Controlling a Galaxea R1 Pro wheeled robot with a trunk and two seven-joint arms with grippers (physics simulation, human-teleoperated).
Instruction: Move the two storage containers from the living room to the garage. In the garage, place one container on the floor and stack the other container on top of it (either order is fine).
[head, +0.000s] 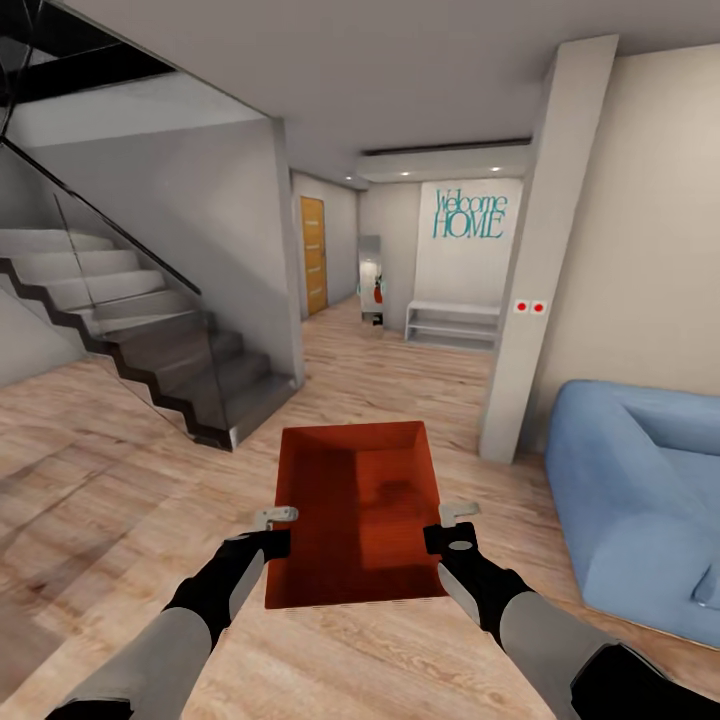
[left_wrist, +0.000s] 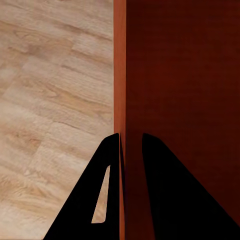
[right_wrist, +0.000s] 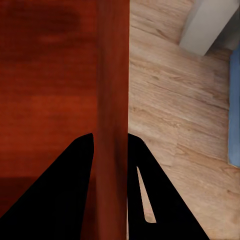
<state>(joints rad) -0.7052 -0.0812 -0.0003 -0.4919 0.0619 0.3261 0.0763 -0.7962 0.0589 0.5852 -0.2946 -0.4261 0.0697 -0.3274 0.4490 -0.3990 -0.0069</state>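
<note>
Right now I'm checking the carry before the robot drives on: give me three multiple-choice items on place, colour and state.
1. The blue sofa stands
A. at the head view's right
B. under the stairs
C. beside the orange door

2. The carried storage container is
A. grey
B. orange-red
C. blue

3. The left hand and right hand are
A. both open, clear of it
B. each shut on a side wall
C. resting on the floor

Key: 1 A, the sofa lies at that view's right edge. 2 B, its walls and base look orange-red. 3 B, each wrist view shows fingers straddling a wall.
</note>
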